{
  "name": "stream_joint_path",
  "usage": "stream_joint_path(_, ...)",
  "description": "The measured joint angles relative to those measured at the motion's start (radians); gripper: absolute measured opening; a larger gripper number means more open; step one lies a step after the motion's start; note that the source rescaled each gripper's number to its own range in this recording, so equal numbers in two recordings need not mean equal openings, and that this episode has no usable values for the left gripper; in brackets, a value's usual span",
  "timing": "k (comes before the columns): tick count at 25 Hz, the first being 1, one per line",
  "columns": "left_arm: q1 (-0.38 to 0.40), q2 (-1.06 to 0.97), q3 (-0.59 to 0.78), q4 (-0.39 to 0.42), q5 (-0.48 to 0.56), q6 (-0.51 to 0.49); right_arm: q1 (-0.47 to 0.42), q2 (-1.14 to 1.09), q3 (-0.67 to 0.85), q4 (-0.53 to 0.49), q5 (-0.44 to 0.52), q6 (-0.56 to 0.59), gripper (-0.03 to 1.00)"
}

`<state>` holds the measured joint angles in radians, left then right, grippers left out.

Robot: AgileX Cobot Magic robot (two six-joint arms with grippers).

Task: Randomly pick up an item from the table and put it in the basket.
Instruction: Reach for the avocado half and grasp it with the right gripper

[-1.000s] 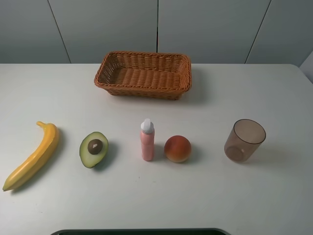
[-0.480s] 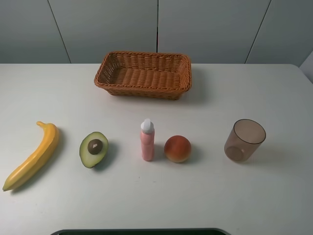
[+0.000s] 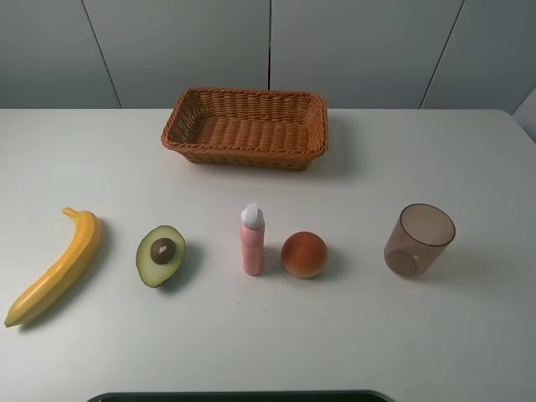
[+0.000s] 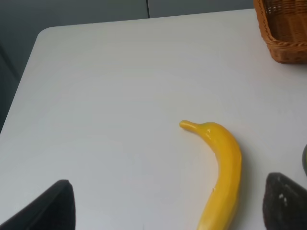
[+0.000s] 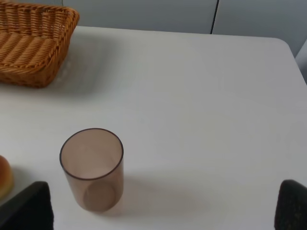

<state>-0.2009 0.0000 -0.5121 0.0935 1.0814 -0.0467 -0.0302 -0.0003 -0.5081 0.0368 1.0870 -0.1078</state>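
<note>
The halved avocado (image 3: 160, 255) lies flesh up on the white table (image 3: 435, 159), between a yellow banana and a pink bottle. Only a dark sliver of it shows at the edge of the left wrist view (image 4: 305, 160). The wicker basket (image 3: 245, 127) stands at the back centre, with nothing in it. Its corner shows in the left wrist view (image 4: 284, 28) and the right wrist view (image 5: 33, 43). Neither gripper shows in the exterior view. The left gripper (image 4: 168, 184) is open above the table near the banana. The right gripper (image 5: 163, 191) is open near the cup.
A yellow banana (image 3: 57, 265) lies at the front left. A pink bottle (image 3: 252, 239) stands upright beside an orange-red peach (image 3: 304, 255). A translucent brown cup (image 3: 418, 240) stands at the right. A dark edge (image 3: 243, 395) runs along the table's front.
</note>
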Motion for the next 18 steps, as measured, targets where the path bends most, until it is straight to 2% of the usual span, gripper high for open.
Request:
stream_joint_path(4,0.000,0.000,0.000,0.000,0.000,0.000,0.000,0.057,-0.069,-0.002,-0.037,0.000,1.00)
stream_joint_path(10,0.000,0.000,0.000,0.000,0.000,0.000,0.000,0.409,-0.287,0.035,-0.036,-0.062,1.00)
stream_joint_path(18,0.000,0.000,0.000,0.000,0.000,0.000,0.000,0.884,-0.609,0.306,-0.012,-0.259,1.00)
